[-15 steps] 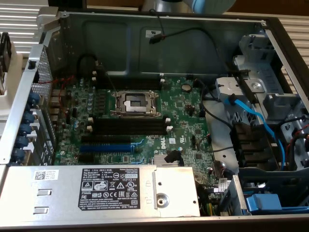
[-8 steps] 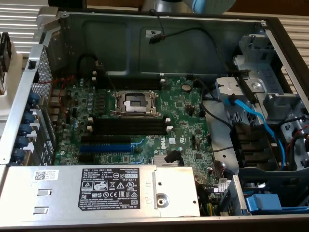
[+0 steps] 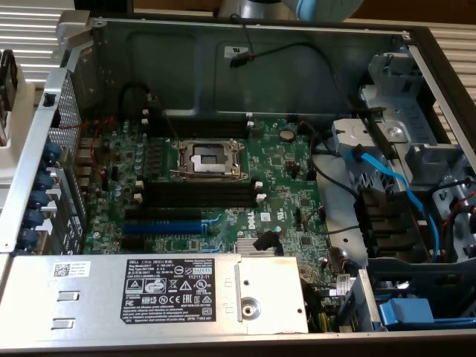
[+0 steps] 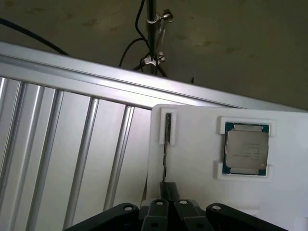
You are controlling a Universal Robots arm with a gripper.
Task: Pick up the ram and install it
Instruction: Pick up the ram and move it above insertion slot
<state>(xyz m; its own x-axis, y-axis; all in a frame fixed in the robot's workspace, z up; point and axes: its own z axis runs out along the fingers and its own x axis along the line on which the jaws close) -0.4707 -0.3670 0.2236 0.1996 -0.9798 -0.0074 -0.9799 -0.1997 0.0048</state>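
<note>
Overview from the exterior view: opened computer case [image 3: 245,59] seen from above, with green motherboard [image 3: 290,160] across the middle. Near centre, processor socket [image 3: 208,158] inside a metal frame. At six o'clock from the socket, black memory slots [image 3: 201,195] in parallel rows; farther toward six o'clock, blue expansion slot [image 3: 162,227]. Along the six o'clock edge, power supply [image 3: 149,286] with printed label. At three o'clock, blue cable [image 3: 390,182] looping through the drive bay. At twelve o'clock, grey arm joint [image 3: 253,7] just past the case wall.

Wrist view: dark ram [image 4: 167,130] standing on edge in a narrow slot of white tray [image 4: 192,178], seen as a thin line. Flat in a second recess of the same tray, processor [image 4: 246,151], beside the ram but apart from it. Under the tray, ribbed aluminium worktop [image 4: 72,149]. Over one end of the ram, black tool [image 4: 168,195], fingers drawn fully together; contact with the ram not determinable, ram down in its slot. Beyond the worktop's edge, stand pole [image 4: 151,29] with clamps and cables.
</note>
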